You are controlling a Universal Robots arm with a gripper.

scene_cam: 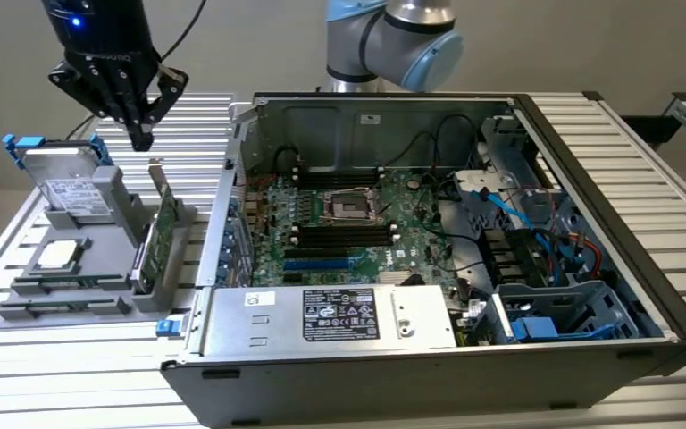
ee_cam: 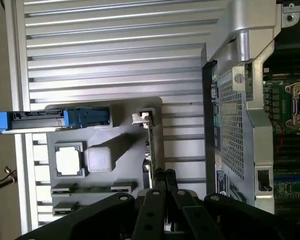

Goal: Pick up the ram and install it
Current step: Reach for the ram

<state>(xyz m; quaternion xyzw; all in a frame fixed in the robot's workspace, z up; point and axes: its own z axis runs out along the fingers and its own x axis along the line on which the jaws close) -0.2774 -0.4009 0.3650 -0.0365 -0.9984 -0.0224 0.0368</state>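
Two ram sticks lie flat in slots at the near end of a grey holder (scene_cam: 117,299); one is the ram (scene_cam: 71,285) (ee_cam: 92,188), and a second stick (ee_cam: 65,205) sits beside it. My gripper (scene_cam: 140,136) (ee_cam: 165,176) hangs above the holder's right side. It is well above the upright green expansion card (scene_cam: 160,231) (ee_cam: 151,145), with a wide gap between them. The dark fingers meet at a point and hold nothing. The motherboard (scene_cam: 343,223) lies inside the open computer case (scene_cam: 629,223), with its black memory slots (scene_cam: 340,235) near the processor socket.
The holder also carries a silver hard drive with blue clips (scene_cam: 75,189) (ee_cam: 60,119) and a square processor chip (scene_cam: 62,254) (ee_cam: 69,161). A power supply (scene_cam: 331,315) and blue-cabled drive cages (scene_cam: 557,313) crowd the case. Ribbed aluminium table (ee_cam: 115,50) surrounds everything.
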